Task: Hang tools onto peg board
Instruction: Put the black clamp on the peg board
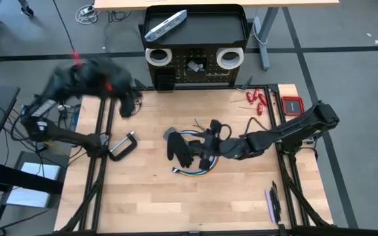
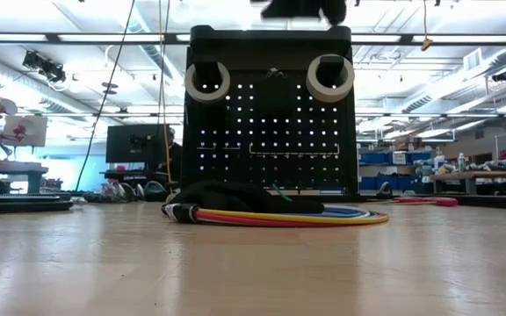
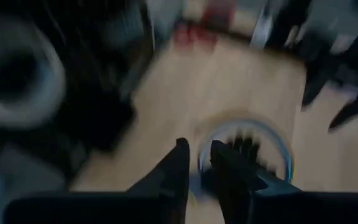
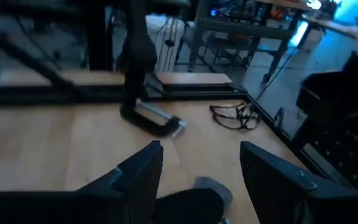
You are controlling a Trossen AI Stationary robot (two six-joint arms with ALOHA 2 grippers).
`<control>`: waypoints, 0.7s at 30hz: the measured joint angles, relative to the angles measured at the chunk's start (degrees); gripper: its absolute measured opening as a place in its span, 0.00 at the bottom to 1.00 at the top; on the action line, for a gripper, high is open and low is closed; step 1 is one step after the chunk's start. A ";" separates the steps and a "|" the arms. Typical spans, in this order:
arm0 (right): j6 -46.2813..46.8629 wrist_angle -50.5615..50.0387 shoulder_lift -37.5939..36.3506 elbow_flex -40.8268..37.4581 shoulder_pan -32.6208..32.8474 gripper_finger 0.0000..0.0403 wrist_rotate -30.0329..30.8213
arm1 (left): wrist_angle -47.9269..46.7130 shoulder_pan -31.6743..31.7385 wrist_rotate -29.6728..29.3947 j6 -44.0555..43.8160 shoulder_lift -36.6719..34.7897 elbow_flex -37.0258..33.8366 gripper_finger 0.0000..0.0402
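Note:
The black peg board [image 1: 195, 65] stands at the table's far edge. Two white tape rolls [image 1: 157, 56] [image 1: 229, 58] hang on its front, and a silver-grey flat bar [image 1: 166, 26] lies in its tray top. My left gripper [image 3: 197, 155] is blurred, up off the table near the board's left side. Its fingers are a narrow gap apart with nothing between them. My right gripper [image 4: 201, 155] is open, above a black glove [image 1: 178, 145] and a coil of coloured cables [image 2: 279, 213] at mid-table. It holds nothing and just reaches down into the top of the low view.
A black and silver clamp [image 1: 123, 145] lies left of the coil. Red-handled tools [image 1: 258, 98] and a red box [image 1: 293, 105] sit at the far right. A purple-handled tool [image 1: 271, 203] lies near the right front. Bare wood spreads along the near side.

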 joint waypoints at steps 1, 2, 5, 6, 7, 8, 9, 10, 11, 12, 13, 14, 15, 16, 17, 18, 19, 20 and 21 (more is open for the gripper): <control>-1.19 1.09 1.14 -0.73 -0.02 0.56 -0.12 | 0.24 -2.00 -1.50 -2.85 -1.81 -5.16 0.16; -1.86 1.31 2.28 -1.12 0.17 0.56 -0.29 | 0.59 -3.68 -3.17 -5.98 -3.93 -10.51 0.14; -1.78 1.88 5.72 -1.31 1.08 0.56 -0.60 | 0.62 -7.62 -6.23 -16.17 -9.46 -25.88 0.11; -1.82 2.27 6.74 -1.29 1.29 0.56 -0.72 | 1.17 -8.93 -6.60 -19.81 -10.67 -30.71 0.10; -1.97 3.12 7.91 -1.29 1.43 0.56 -0.70 | 2.36 -10.07 -7.00 -22.91 -11.73 -35.34 0.10; -2.10 4.21 8.98 -1.29 1.53 0.56 -0.70 | 3.92 -11.01 -7.92 -25.74 -12.73 -39.70 0.10; -2.17 5.27 9.99 -1.29 1.55 0.56 -0.70 | 4.88 -11.84 -8.08 -28.23 -13.66 -43.57 0.09; -2.20 6.50 10.79 -1.29 1.42 0.56 -0.72 | 5.31 -12.37 -8.05 -30.27 -14.65 -47.06 0.09; -2.23 7.59 11.38 -1.29 1.29 0.56 -0.73 | 5.91 -12.73 -8.32 -32.12 -15.37 -50.38 0.09; -2.32 8.32 11.85 -1.29 1.09 0.56 -0.75 | 6.39 -13.00 -8.29 -33.95 -15.54 -53.39 0.09; -2.72 9.01 12.24 -1.28 0.93 0.56 -0.94 | 6.33 -13.06 -7.80 -35.64 -15.54 -56.44 0.10; -3.50 8.99 12.47 -1.24 0.78 0.56 -1.39 | 6.31 -13.08 -6.63 -37.23 -15.30 -59.21 0.10; -4.00 8.97 12.64 -1.24 0.64 0.56 -1.40 | 6.61 -13.06 -5.32 -38.24 -15.01 -61.75 0.10; -4.35 8.80 12.63 -1.24 0.51 0.56 -1.40 | 7.25 -13.12 -4.54 -39.01 -14.59 -63.86 0.11; -4.56 8.95 12.62 -1.24 0.32 0.56 -1.40 | 9.51 -13.09 -3.96 -39.22 -14.39 -65.96 0.12; -4.66 9.09 12.56 -1.24 0.19 0.56 -1.37 | 11.66 -13.08 -3.42 -39.21 -14.12 -67.91 0.12; -4.71 9.17 12.53 -1.24 -0.02 0.56 -1.36 | 13.83 -13.08 -2.63 -39.10 -13.66 -69.86 0.13; -4.69 9.41 12.53 -1.24 -0.21 0.56 -1.36 | 16.06 -13.09 -1.29 -38.97 -13.05 -71.55 0.15; -4.55 9.41 12.51 -1.24 -0.49 0.56 -1.36 | 19.09 -13.10 0.00 -38.86 -12.78 -72.92 0.16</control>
